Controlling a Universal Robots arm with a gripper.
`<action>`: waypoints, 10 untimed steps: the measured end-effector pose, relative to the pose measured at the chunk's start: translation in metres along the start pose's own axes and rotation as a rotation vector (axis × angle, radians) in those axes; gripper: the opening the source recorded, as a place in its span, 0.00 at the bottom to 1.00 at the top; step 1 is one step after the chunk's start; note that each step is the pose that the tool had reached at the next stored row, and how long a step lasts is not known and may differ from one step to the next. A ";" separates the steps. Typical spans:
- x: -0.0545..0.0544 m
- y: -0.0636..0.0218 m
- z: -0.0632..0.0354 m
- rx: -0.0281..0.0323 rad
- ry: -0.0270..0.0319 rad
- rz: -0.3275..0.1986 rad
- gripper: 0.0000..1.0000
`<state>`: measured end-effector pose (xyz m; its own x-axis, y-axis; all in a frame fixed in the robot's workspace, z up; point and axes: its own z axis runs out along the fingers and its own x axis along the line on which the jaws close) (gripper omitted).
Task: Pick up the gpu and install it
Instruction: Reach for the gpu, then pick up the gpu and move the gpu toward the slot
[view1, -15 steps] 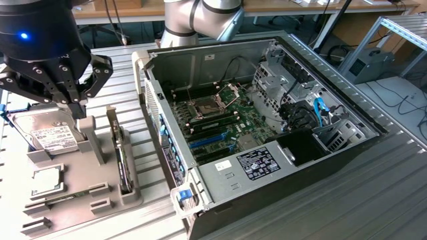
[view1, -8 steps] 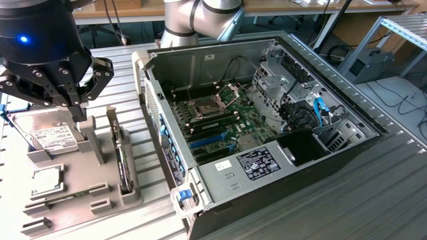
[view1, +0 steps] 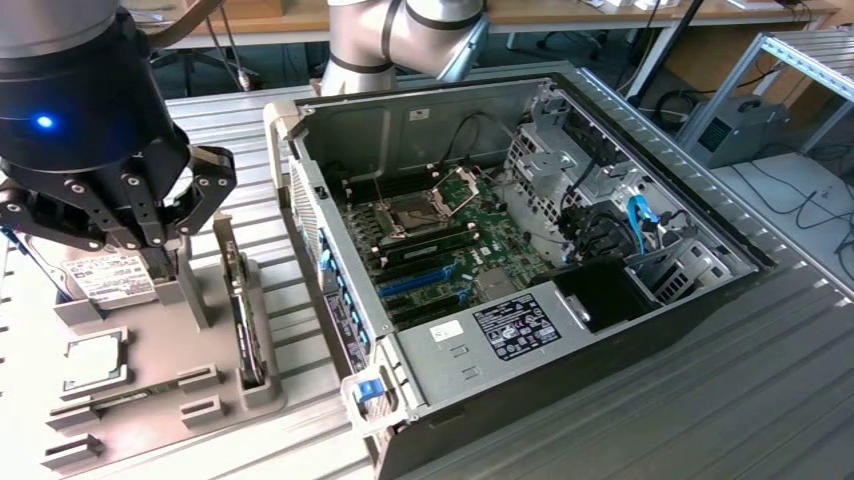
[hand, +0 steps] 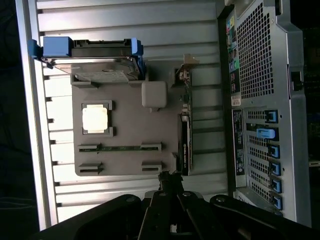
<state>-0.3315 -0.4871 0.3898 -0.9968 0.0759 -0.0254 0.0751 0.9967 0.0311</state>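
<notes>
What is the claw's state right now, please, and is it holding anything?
Claw: closed, holding nothing; the gpu sits on edge in its grey holder.

Hard drive (view1: 96, 276) partly behind the tool (view1: 158, 250)

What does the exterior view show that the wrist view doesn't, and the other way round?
The exterior view adds the inside of the open computer case: its motherboard, processor socket, blue cables and labelled power supply. The wrist view adds the case's rear panel seen head-on, with its perforated grille, and a blue-ended caddy by the hard drive. Both share the grey holder carrying the gpu on edge, the hard drive and the processor chip, with the shut hand over the holder near the gpu.
</notes>
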 end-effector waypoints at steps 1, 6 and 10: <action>0.000 -0.0001 0.0000 0.0001 -0.0001 0.000 0.11; 0.000 -0.0002 0.0000 0.0001 0.0000 0.000 0.11; 0.000 -0.0002 0.0026 0.0001 0.0000 0.000 0.48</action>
<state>-0.3315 -0.4872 0.3872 -0.9968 0.0759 -0.0255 0.0751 0.9967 0.0311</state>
